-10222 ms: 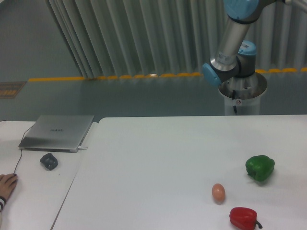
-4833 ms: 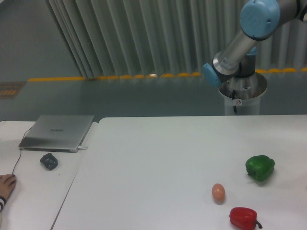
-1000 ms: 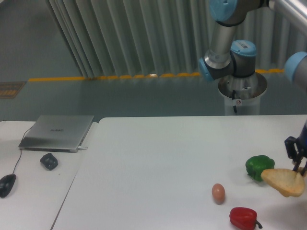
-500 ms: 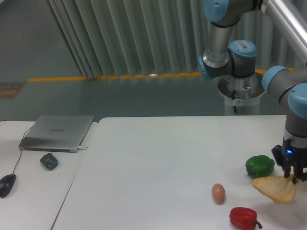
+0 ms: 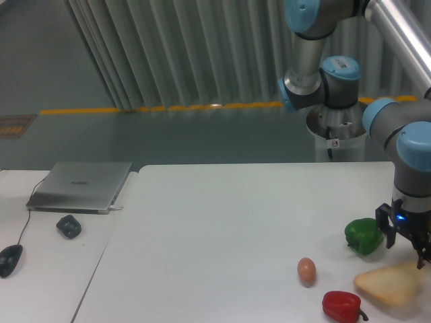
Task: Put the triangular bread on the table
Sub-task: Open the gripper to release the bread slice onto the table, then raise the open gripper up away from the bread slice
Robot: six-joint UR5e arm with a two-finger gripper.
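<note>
We see the triangular bread (image 5: 390,285) near the right front corner of the big white desk (image 5: 222,235). It looks low and flat, with its pale face up and a golden crust round the edge. We cannot tell for sure if it lies on the desk or is still just above it.

The gripper (image 5: 409,250) is right above the bread, at its back right side. It is dark, with a small blue light on it. Its jaws point down at the bread. The jaws are open and have let go of the bread.

A green pepper (image 5: 363,235) sits just behind the bread, to the left of the gripper. A red pepper (image 5: 343,306) sits just left of the bread, at the front edge. A small brown egg (image 5: 306,270) stands a bit further left, apart from both peppers.

On the narrow desk at the left we see a shut silver laptop (image 5: 81,186), a small dark lump (image 5: 69,226) in front of it, and a black mouse (image 5: 9,260) with a cord.
</note>
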